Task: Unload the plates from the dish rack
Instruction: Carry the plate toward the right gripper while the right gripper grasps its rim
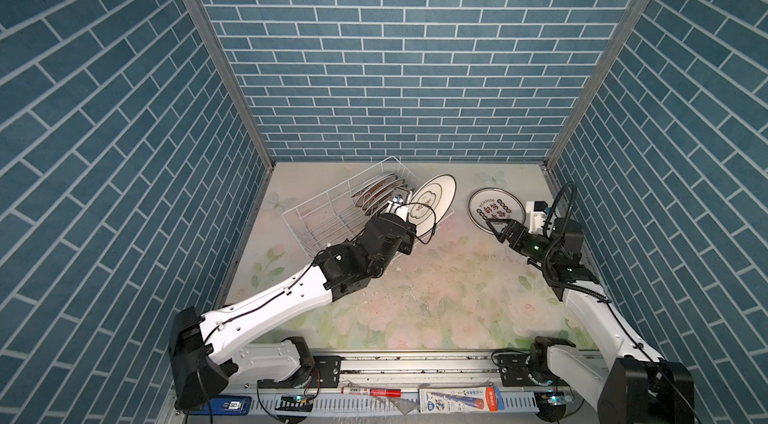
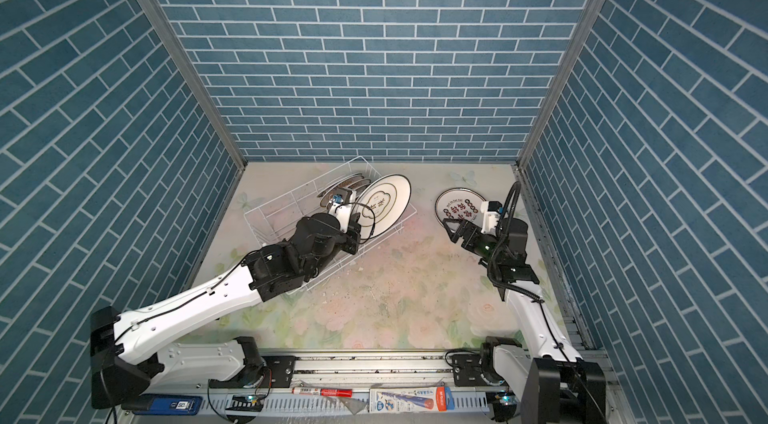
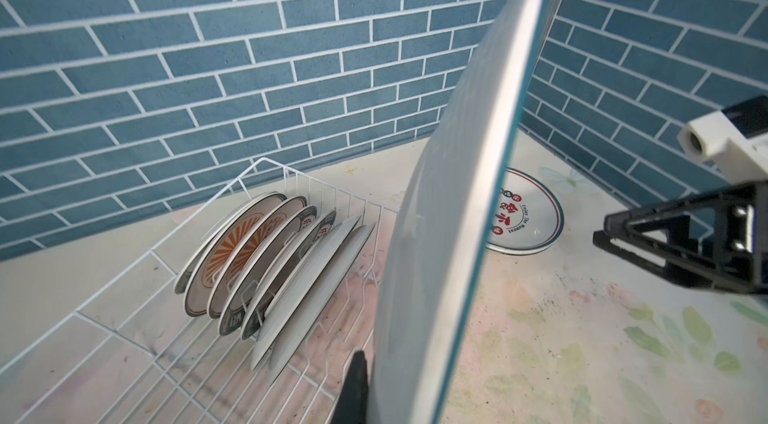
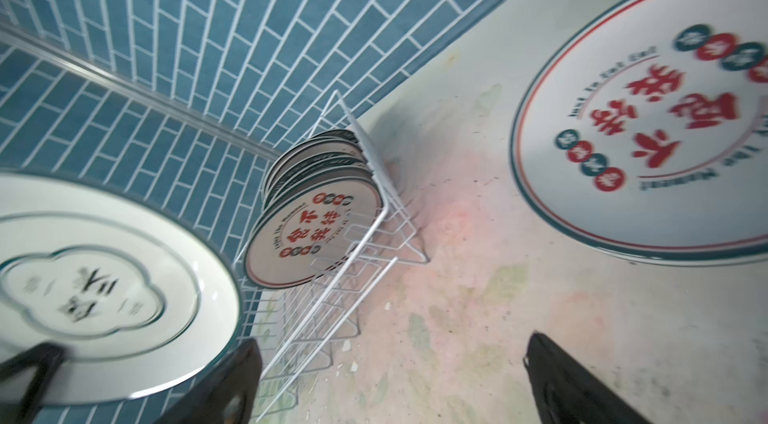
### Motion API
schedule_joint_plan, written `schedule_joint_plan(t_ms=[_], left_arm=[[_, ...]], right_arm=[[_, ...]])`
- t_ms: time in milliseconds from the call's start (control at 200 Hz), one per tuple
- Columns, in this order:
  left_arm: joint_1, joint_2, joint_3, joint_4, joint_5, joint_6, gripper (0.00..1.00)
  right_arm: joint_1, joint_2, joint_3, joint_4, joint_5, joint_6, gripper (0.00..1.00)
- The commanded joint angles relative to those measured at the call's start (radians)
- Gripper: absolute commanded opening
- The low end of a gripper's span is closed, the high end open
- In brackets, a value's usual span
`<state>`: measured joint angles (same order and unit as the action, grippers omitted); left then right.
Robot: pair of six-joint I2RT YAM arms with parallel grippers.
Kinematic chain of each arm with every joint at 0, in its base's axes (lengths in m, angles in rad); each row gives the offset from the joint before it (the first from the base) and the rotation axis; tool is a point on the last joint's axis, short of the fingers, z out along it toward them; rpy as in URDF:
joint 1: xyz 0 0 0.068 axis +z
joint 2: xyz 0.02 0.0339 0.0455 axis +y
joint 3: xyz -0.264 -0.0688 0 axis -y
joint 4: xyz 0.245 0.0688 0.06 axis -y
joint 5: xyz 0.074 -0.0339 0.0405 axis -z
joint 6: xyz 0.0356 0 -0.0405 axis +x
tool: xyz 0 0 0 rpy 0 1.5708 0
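Left fingers (image 3: 354,380) clamp a green-rimmed plate (image 1: 432,202) by its edge, tilted above the dish rack (image 1: 316,214) (more plates (image 3: 266,268) wait inside); the thin rim hold could slip and drop it. Right fingers (image 4: 582,393) gape empty.

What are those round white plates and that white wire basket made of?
The round white green-rimmed plates look like glazed ceramic, maybe melamine: smooth sheen, printed characters. The white rectangular wire basket looks like coated steel wire: thin rods, even white skin.

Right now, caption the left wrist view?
Held plate edge-on; row of plates standing in the dish rack; another plate flat on the table.
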<state>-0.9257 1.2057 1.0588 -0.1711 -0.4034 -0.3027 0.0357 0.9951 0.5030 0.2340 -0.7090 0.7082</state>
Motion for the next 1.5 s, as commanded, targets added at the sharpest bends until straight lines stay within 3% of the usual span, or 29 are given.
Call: schedule_joint_plan(t_ms=[0,255,430,705,940,1105,1495], left_arm=[[0.093,0.000,-0.029,0.150,0.193,-0.191,0.00],[0.150,0.064,-0.040,0.237,0.383,-0.321,0.00],[0.154,0.098,-0.054,0.295,0.419,-0.374,0.00],[0.168,0.157,-0.050,0.357,0.502,-0.432,0.00],[0.169,0.201,-0.044,0.389,0.555,-0.470,0.00],[0.169,0.245,-0.012,0.391,0.610,-0.492,0.00],[0.181,0.316,0.019,0.433,0.695,-0.532,0.00]], right_arm=[[0.055,-0.024,-0.055,0.259,-0.067,0.095,0.99],[0.175,0.025,-0.114,0.478,-0.031,0.131,0.99],[0.235,0.121,-0.102,0.560,0.007,0.145,0.99],[0.263,0.259,-0.097,0.750,0.020,0.204,0.89],[0.266,0.332,-0.085,0.873,0.020,0.253,0.74],[0.267,0.344,-0.084,0.924,0.020,0.273,0.52],[0.264,0.320,-0.090,0.938,0.021,0.273,0.14]])
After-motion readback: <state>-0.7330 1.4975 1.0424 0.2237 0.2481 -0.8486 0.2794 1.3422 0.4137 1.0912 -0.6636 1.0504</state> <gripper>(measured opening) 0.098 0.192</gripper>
